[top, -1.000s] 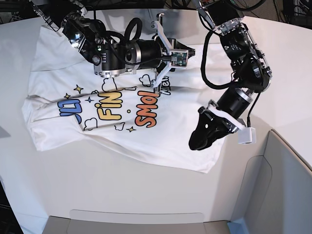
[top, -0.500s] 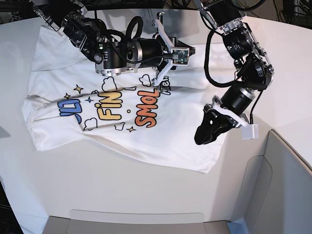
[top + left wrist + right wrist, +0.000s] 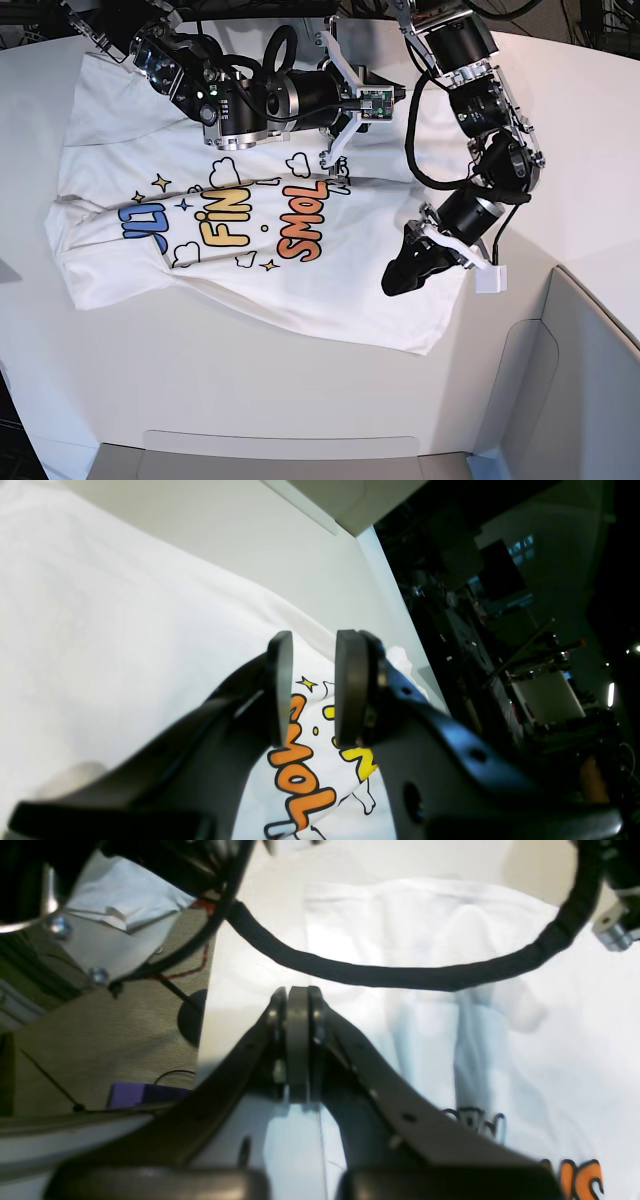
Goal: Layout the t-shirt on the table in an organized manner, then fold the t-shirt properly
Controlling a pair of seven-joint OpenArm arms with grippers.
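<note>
Print-side up but rumpled on the table (image 3: 250, 400), t-shirt (image 3: 330, 290) awaiting smoothing: left gripper (image 3: 397, 280) parted, holding nothing, poised over the hem; right gripper (image 3: 328, 165) clamped empty.

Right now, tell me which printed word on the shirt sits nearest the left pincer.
The orange word, not the yellow one or the blue one. It lies at the end of the print on the t-shirt closest to the left pincer.

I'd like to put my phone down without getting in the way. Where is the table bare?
The table is bare in a broad strip between the t-shirt hem and the near edge, and at far right beyond the left arm. Over the shirt's upper half both arms crowd in.
</note>
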